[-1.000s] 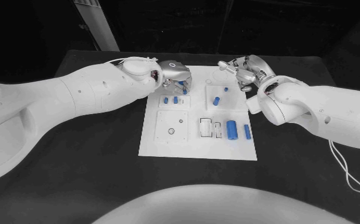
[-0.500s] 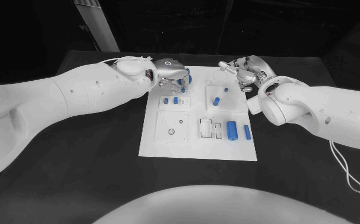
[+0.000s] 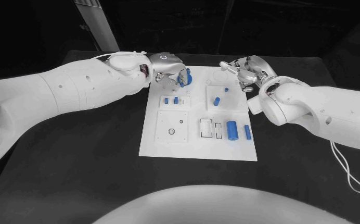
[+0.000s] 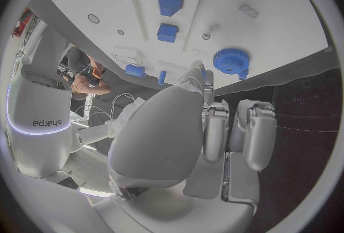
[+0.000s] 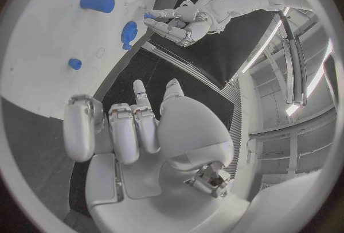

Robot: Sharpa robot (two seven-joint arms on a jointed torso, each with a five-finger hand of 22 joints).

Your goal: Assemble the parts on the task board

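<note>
Task board [image 3: 196, 148] lies flat on the desk [image 3: 90, 156] between our hands. Our left hand [image 3: 168, 69] hovers at its far edge, fingers pinched on a small blue part, just beside a blue gear [image 4: 231, 61]. Our right hand [image 3: 246, 71] waits curled and unladen, near the far right corner.

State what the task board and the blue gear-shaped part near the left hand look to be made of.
Task board: likely matte white plastic or painted plate; flat, even, without glare, with shallow raised panels. Blue gear-shaped part: probably moulded or printed plastic; uniform saturated colour, dull sheen, crisp teeth around its rim. Neither can be confirmed by sight.
</note>
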